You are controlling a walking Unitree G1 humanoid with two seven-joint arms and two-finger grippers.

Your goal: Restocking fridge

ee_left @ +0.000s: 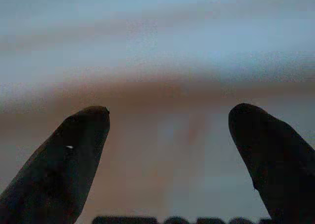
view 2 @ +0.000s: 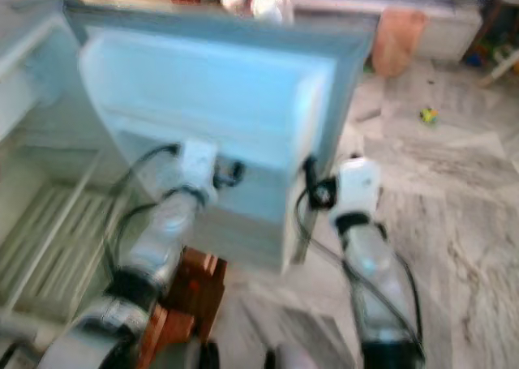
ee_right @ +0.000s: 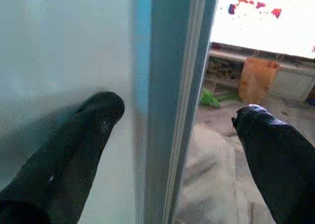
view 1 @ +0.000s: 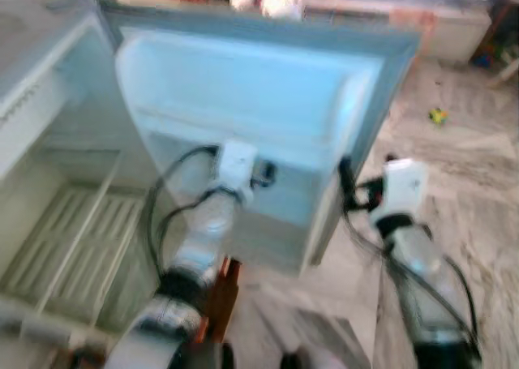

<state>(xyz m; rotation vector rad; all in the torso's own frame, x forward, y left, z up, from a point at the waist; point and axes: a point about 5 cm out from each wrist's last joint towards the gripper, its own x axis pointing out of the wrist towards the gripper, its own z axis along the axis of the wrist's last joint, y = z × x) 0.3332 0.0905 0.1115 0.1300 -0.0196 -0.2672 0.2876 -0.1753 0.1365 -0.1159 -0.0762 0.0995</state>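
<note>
Arms: you are viewing two silver limbs, black bands encircling them.
Wrists: white housings, black cables looping.
Left gripper (ee_left: 167,130): black rounded fingers (ee_left: 74,155).
Right gripper (ee_right: 177,120): matching glossy black.

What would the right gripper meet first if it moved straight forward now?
Probably the door's edge: the right gripper is open, with that edge between its fingers. Depth is unclear.
</note>
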